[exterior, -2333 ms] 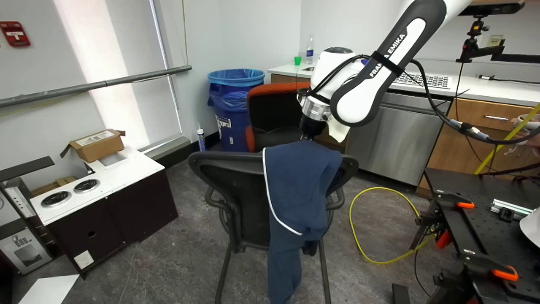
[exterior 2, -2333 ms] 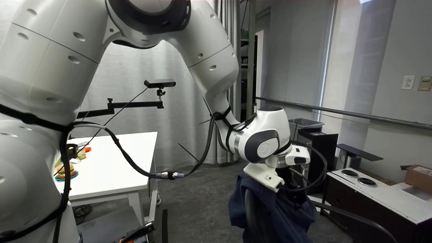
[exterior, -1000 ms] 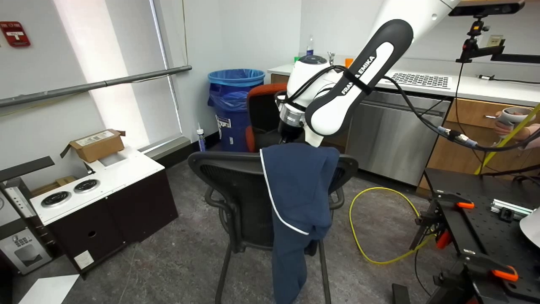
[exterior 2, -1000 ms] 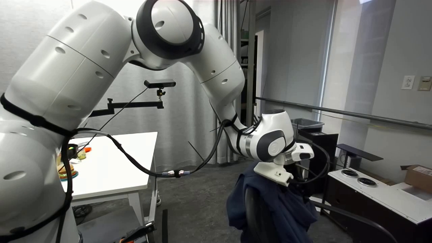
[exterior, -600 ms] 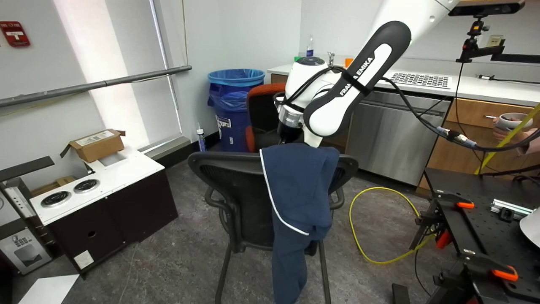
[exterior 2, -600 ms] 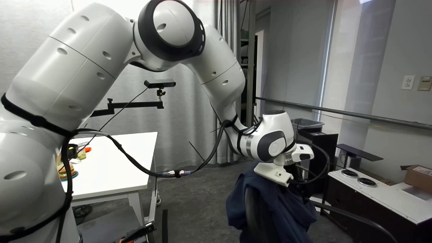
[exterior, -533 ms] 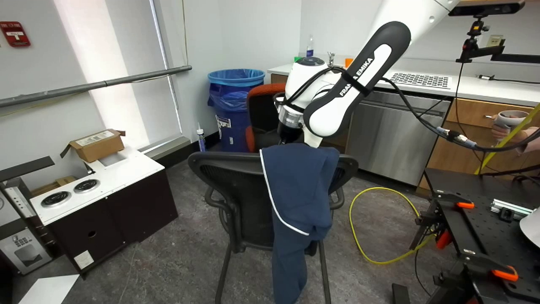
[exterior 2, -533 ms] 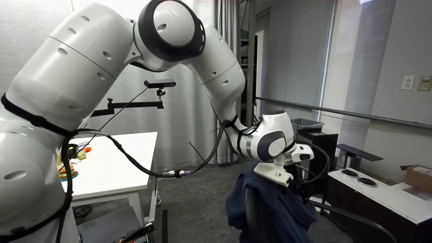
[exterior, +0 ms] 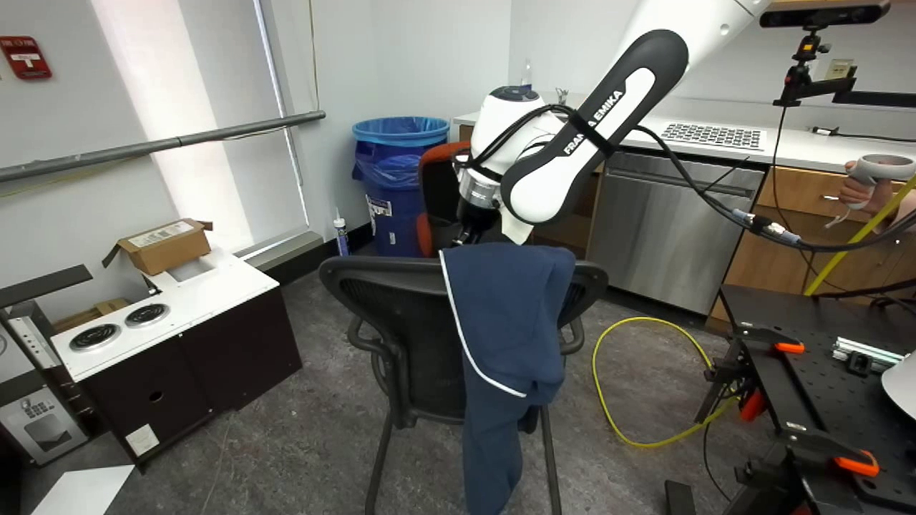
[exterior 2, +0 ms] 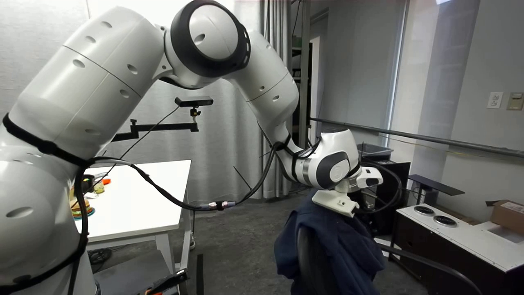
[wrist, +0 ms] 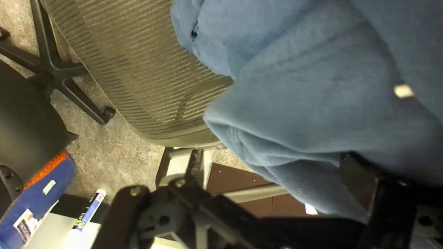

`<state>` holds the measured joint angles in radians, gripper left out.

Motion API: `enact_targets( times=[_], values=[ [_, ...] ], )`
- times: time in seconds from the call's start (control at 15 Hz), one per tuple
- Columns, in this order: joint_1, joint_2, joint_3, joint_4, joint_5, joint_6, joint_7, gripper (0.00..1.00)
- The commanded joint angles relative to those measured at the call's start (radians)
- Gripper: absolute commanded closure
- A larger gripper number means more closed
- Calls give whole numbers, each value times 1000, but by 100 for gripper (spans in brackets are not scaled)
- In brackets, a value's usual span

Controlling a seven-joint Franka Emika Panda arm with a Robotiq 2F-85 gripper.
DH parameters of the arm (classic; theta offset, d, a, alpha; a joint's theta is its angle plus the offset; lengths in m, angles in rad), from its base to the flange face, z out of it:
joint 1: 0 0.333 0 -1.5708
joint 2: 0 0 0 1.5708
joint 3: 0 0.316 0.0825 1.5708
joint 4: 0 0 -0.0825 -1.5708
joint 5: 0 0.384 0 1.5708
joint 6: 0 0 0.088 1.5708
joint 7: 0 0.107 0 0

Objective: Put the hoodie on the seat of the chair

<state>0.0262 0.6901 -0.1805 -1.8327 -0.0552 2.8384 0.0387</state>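
Just moved black two-fingered gripper [wrist: 272, 157] slightly, spread and grasping nothing, leaving navy-blue fabric hoodie [exterior: 509, 315] draped over back of black mesh office chair [exterior: 424, 332] and placement apparently outstanding.

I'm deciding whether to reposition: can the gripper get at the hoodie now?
Probably yes: the gripper stands open close to the hoodie draped over the chair's backrest, and no obstacle shows between them in the wrist view.

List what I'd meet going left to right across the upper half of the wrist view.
Wheeled base → mesh seat → hoodie.
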Motion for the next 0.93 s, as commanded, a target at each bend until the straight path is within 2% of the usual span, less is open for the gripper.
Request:
enact_targets(
  times=[0.0, 0.47, 0.67, 0.87],
  values=[
    [29, 25, 15, 79, -10, -35, 49, 0],
    [42, 32, 18, 75, -9, -41, 60, 0],
    [43, 22, 17, 43, -6, -46, 72, 0],
    [54, -22, 5, -37, -6, -45, 103, 0]
  ],
)
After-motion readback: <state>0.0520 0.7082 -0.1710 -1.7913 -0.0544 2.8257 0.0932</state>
